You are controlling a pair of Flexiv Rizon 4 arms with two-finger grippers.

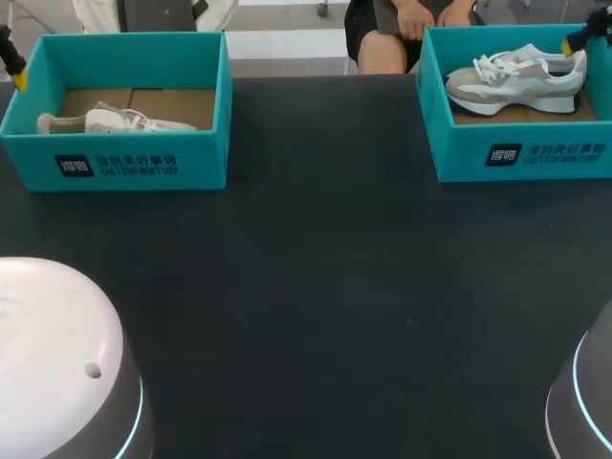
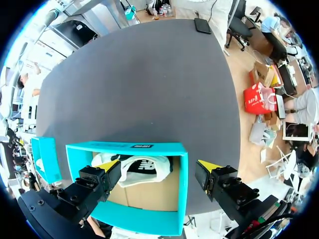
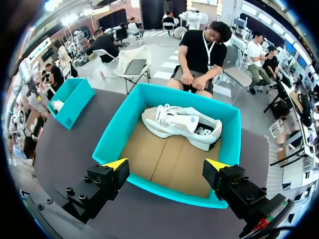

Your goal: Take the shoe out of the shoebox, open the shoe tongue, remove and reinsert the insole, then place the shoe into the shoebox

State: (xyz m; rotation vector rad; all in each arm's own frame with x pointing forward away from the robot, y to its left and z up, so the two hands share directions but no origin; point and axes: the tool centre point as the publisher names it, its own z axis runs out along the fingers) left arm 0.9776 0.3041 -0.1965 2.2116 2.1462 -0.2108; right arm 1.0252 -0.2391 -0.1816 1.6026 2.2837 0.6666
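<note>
While the left hand (image 2: 158, 167) and right hand (image 3: 166, 164) are held apart above each box (image 3: 112, 134), its wall could be struck, or a shoe (image 3: 182, 124) caught by laces only.

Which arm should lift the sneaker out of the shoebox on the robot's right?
Right. The open right gripper hangs over that shoebox, sneaker just ahead; the left gripper is over the other shoebox.

A dark table (image 1: 316, 277), and little else for us to note.
We see its matte, near-black top stretching far ahead of the left gripper (image 2: 158, 165), beyond its jaws. A small flat black thing (image 2: 202, 26) sits at its far edge, too small for us to identify. A turquoise shoebox shows under the right gripper (image 3: 167, 164), between its jaws.
</note>
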